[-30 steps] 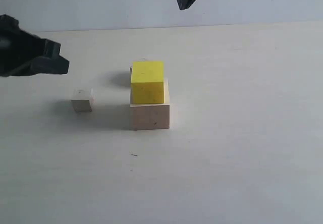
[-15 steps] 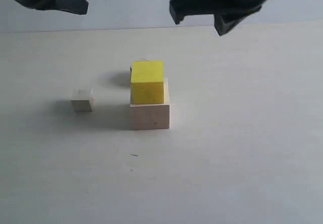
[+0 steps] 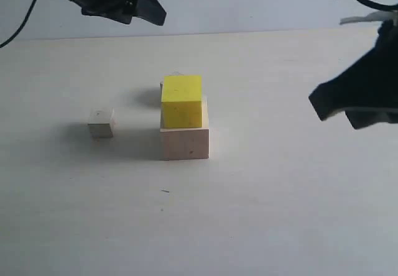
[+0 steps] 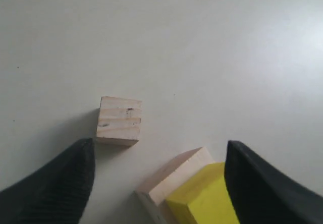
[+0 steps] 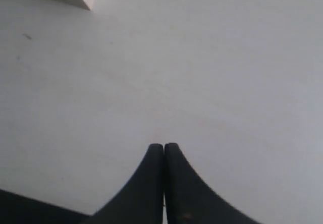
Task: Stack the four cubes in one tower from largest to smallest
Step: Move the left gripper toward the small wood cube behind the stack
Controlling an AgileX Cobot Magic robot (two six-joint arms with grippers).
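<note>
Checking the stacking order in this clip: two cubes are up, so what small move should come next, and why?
Probably bring the open left gripper down toward the loose wooden cube ahead of its jaws. The yellow cube already sits on the large wooden cube, so a smaller one is due on top; the right gripper is shut and off to the side.

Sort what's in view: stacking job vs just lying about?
Job: large pale cube; yellow cube on top of it; small cube standing apart; fourth cube, mostly hidden behind the yellow one.
Lying about: dark speck on the table.
</note>
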